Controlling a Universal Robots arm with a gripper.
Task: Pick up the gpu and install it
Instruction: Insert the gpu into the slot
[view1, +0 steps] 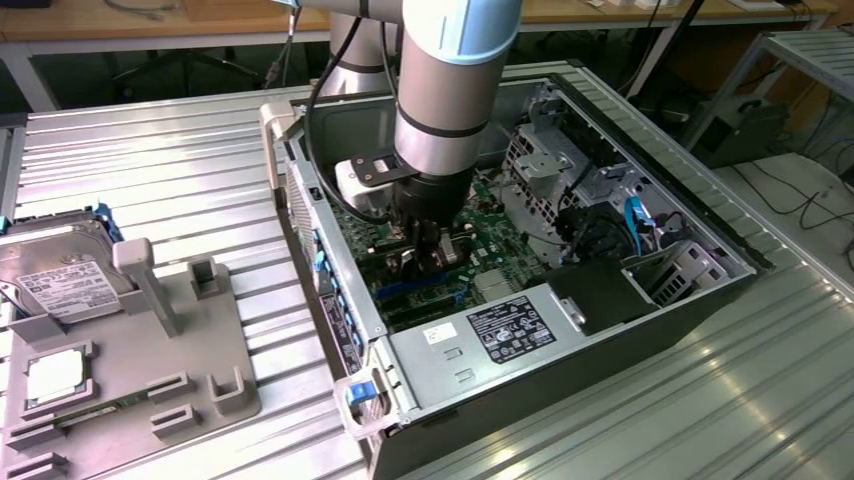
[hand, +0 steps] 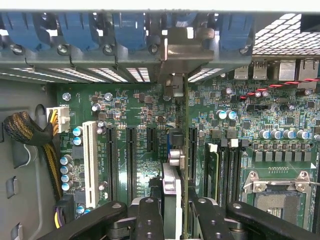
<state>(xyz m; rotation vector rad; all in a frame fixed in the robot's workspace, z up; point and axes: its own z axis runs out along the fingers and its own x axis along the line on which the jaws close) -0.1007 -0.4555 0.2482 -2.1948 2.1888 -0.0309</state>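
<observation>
1. The arm reaches down into the open computer case (view1: 694, 250), which lies on its side on the ribbed metal worktop (view1: 160, 160).
2. The claw (hand: 172, 210) is narrowed onto the gpu (hand: 172, 192), gripping the card edge-on between its dark fingers (hand: 150, 215). In the exterior view the claw (view1: 424, 245) sits low over the green motherboard (view1: 501, 245), near the case's rear wall.
3. In the wrist view the card runs in line with the row of long black slots (hand: 131, 160) on the motherboard (hand: 280, 115), and its silver bracket (hand: 186, 47) is up at the rear opening beside the blue clips (hand: 130, 30). I cannot tell whether the card's bottom edge is already seated in a slot or hanging just above it.
4. To do this step well, I would judge that the card must stay parallel to its slot and upright, so that the edge connector enters along its whole length at once.
5. The bracket should slide into its own rear opening, not catch on the metal bar next to it.
6. Pressure should be straight down and even; a tilt could jam one end or stress the board.
7. The nearby upright parts and the empty processor socket (hand: 277, 192) should stay untouched.
8. Off to the exterior view's left, a grey holder (view1: 127, 370) carries a hard drive (view1: 54, 275) and a small square chip (view1: 54, 375), well apart from the work.
</observation>
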